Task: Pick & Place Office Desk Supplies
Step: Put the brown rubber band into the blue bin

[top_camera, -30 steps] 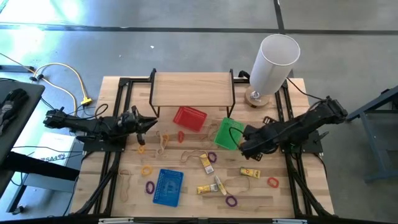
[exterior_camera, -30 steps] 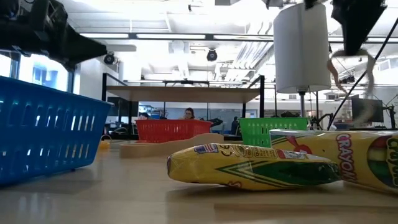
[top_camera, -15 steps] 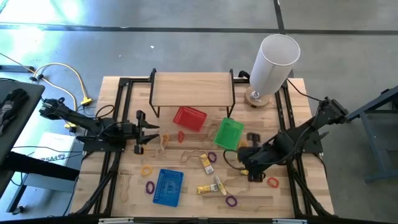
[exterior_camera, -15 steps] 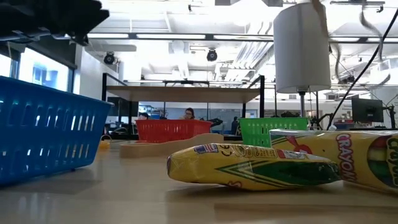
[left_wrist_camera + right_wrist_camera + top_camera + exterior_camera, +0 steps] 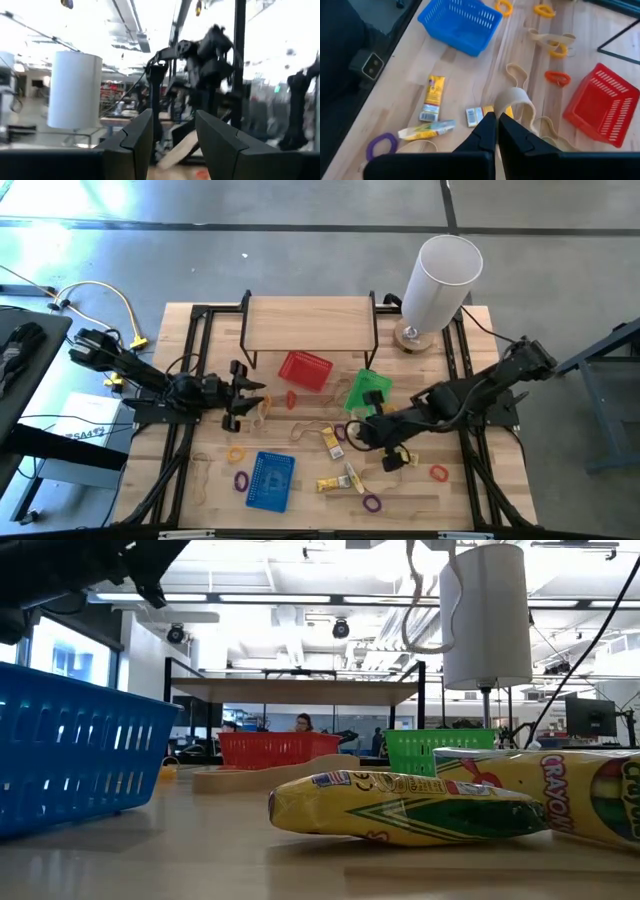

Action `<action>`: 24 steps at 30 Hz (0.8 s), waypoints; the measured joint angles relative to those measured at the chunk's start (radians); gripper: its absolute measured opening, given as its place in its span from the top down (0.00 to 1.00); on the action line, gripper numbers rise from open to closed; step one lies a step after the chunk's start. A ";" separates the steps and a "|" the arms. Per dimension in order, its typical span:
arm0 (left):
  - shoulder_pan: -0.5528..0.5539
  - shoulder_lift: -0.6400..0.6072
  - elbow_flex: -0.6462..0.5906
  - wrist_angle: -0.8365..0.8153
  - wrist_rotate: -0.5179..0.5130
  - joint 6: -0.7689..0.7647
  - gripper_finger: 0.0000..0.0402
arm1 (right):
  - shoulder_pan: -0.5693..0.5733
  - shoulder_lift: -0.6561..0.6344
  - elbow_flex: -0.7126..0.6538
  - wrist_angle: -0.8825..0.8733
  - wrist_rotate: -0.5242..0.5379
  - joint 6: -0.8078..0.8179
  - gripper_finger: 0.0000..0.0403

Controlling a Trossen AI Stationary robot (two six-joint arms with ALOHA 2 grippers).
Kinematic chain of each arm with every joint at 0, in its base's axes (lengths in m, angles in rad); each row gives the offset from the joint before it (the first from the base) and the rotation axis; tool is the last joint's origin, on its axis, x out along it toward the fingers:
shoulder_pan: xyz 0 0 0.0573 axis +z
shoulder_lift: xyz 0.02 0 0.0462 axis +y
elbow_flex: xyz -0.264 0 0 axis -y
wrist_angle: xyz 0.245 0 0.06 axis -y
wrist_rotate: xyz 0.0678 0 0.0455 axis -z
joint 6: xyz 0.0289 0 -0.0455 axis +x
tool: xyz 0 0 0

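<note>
My right gripper (image 5: 496, 125) hangs over the table's middle (image 5: 357, 432), shut on a pale tan band (image 5: 516, 100). In the low view the band (image 5: 425, 605) dangles high above the table. Around it lie yellow crayon packs (image 5: 330, 442) (image 5: 335, 483), purple loops (image 5: 241, 479) (image 5: 372, 503), an orange loop (image 5: 439, 473) and a yellow loop (image 5: 235, 452), all flat on the wood. My left gripper (image 5: 255, 395) is at the table's left, open, with nothing between its fingers (image 5: 135, 142). My right gripper pinches the tan band between its two fingertips, at one spot on the strip (image 5: 505, 106). The fingers slant down from the table's right. The band hangs as a slack loop, clear of the table (image 5: 425, 630).
A red basket (image 5: 304, 370) and a green basket (image 5: 367, 392) sit in front of the wooden shelf (image 5: 310, 325). A blue basket (image 5: 270, 480) is near the front left. The tall white cylinder (image 5: 440, 280) stands at the far right. More tan bands (image 5: 262, 408) lie near my left gripper.
My right gripper has carried the tan band up and toward the table's left, away from the green basket's right side, rolling its wrist on the way; the band still hangs clear. My left gripper has gone up and a little toward the table's front, and tipped upward.
</note>
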 joint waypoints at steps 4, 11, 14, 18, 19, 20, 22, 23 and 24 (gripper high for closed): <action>0.001 0.079 0.000 0.043 -0.010 -0.066 0.64 | -0.010 0.037 0.000 0.019 -0.016 -0.036 0.99; 0.017 0.159 0.011 0.039 -0.010 -0.024 0.64 | -0.015 0.098 0.000 0.073 -0.017 -0.092 0.99; 0.024 0.176 0.023 0.041 0.013 0.070 0.63 | -0.018 0.111 0.000 0.077 -0.015 -0.113 0.99; 0.021 0.213 0.053 0.037 0.070 0.111 0.56 | -0.025 0.117 0.000 0.095 -0.015 -0.138 0.99; 0.019 0.224 0.061 0.034 0.073 0.101 0.53 | -0.029 0.117 0.000 0.106 -0.014 -0.143 0.99; 0.017 0.237 0.073 0.028 0.074 0.085 0.50 | -0.034 0.117 0.000 0.117 -0.015 -0.150 0.99; 0.018 0.262 0.102 0.008 0.076 0.048 0.42 | -0.043 0.117 0.000 0.134 -0.018 -0.172 0.99; 0.018 0.275 0.114 -0.001 0.076 0.025 0.39 | -0.048 0.117 0.000 0.147 -0.018 -0.186 0.99; 0.018 0.289 0.128 -0.003 0.075 0.000 0.36 | -0.053 0.117 0.000 0.166 -0.018 -0.199 0.99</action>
